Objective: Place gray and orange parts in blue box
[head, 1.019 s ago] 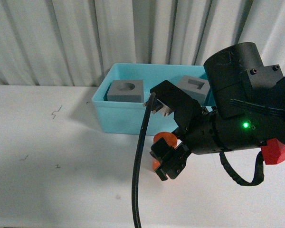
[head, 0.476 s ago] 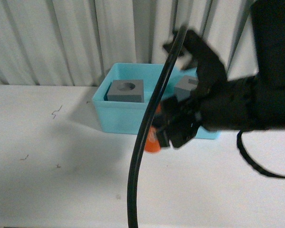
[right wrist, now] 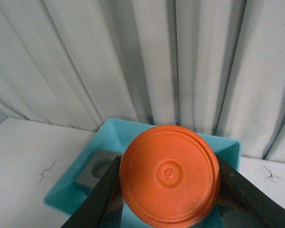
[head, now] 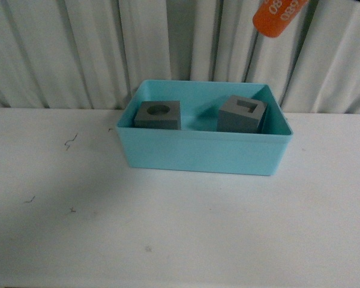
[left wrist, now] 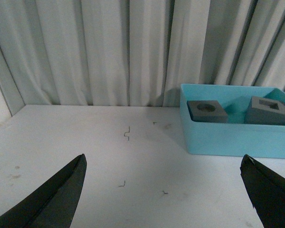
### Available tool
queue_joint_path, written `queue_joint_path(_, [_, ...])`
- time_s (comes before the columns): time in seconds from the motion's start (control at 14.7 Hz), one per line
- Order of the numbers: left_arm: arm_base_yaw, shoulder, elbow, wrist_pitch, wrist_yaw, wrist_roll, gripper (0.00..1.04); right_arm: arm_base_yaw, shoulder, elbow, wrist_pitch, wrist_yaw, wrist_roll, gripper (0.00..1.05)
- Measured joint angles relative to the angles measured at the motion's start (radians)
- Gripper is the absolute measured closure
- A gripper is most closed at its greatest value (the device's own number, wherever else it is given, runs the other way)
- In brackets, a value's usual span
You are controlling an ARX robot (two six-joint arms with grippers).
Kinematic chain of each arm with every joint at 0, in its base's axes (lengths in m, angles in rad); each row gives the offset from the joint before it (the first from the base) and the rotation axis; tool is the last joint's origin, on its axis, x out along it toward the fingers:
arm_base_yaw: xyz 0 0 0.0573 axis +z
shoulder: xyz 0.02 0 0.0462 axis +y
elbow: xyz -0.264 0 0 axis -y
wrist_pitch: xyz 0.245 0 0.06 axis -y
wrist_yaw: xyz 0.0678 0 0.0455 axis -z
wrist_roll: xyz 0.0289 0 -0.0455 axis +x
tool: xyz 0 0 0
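A white table (head: 168, 240) fills the lower half of the front view, with small dark scuff marks (head: 70, 142) toward 9 o'clock (faint, thin scratches). Pale pleated curtains (head: 78, 54) hang behind, at 12 o'clock.

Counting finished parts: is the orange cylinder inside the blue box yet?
Out. The orange cylinder is held by the right gripper high above the turquoise plastic box.
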Motion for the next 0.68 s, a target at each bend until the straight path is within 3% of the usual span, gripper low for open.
queue_joint_path(0.41, [0.000,0.000,0.000,0.000,0.000,0.000,0.07,0.089,0.340,0.355,-0.145,0.125,0.029,0.58])
queue_joint_path(0.68, [0.000,0.000,0.000,0.000,0.000,0.000,0.07,0.140,0.481,0.428,-0.197,0.171,0.027,0.58])
